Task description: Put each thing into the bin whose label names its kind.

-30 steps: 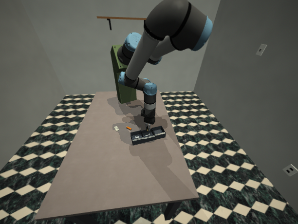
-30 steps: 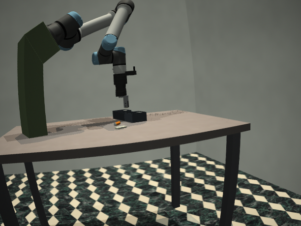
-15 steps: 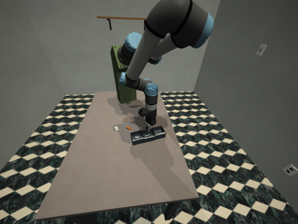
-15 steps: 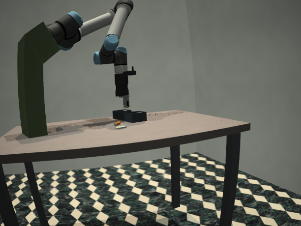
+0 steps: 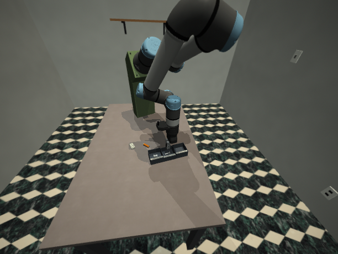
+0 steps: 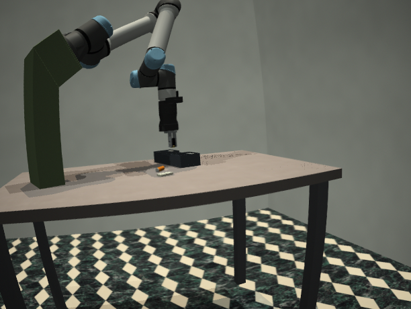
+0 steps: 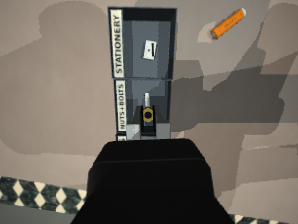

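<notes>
Three joined black bins (image 5: 167, 152) stand on the table, labelled in the wrist view STATIONERY (image 7: 146, 49), NUTS+BOLTS (image 7: 145, 104) and a third whose label is hidden under my wrist. My gripper (image 7: 148, 113) hangs over the NUTS+BOLTS bin, shut on a small brass nut (image 7: 148, 114). It also shows above the middle bin in the top view (image 5: 167, 144) and the exterior view (image 6: 172, 142). A pale bolt (image 7: 146, 98) lies in the NUTS+BOLTS bin. A small white item (image 7: 150, 50) lies in the STATIONERY bin. An orange cylinder (image 7: 228, 22) lies on the table beside the bins.
A white domino (image 5: 132, 146) lies on the table left of the orange cylinder (image 5: 146, 145). The green robot pedestal (image 5: 138, 83) stands at the table's far end. The right table edge runs close to the right of the bins.
</notes>
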{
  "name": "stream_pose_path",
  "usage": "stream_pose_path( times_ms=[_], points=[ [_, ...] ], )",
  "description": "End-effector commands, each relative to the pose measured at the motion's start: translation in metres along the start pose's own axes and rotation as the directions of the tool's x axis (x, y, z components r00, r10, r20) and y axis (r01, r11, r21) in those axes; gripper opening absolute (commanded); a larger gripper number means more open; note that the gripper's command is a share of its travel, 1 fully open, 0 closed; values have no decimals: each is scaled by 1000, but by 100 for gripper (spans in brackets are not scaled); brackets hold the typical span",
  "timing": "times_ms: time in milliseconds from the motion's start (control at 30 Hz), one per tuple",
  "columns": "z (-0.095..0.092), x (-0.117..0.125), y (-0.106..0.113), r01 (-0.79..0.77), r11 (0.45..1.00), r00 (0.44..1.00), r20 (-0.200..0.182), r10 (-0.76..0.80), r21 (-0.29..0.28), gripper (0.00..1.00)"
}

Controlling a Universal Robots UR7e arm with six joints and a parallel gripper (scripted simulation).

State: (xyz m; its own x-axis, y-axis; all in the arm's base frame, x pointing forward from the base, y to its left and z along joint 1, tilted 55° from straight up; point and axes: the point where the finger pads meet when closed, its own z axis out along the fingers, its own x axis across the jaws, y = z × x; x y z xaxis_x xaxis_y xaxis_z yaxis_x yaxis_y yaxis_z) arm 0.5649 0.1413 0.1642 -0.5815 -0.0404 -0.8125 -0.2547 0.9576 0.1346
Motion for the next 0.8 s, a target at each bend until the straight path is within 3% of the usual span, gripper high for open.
stream_pose_path(
  times_ms=[0,433,767],
  points=[
    [0,0,0,-49,999,999,-1,49,6,34],
    [0,0,0,-49,999,999,-1,49,6,34],
    [20,0,0,-49,999,999,-1,49,6,34]
  ],
)
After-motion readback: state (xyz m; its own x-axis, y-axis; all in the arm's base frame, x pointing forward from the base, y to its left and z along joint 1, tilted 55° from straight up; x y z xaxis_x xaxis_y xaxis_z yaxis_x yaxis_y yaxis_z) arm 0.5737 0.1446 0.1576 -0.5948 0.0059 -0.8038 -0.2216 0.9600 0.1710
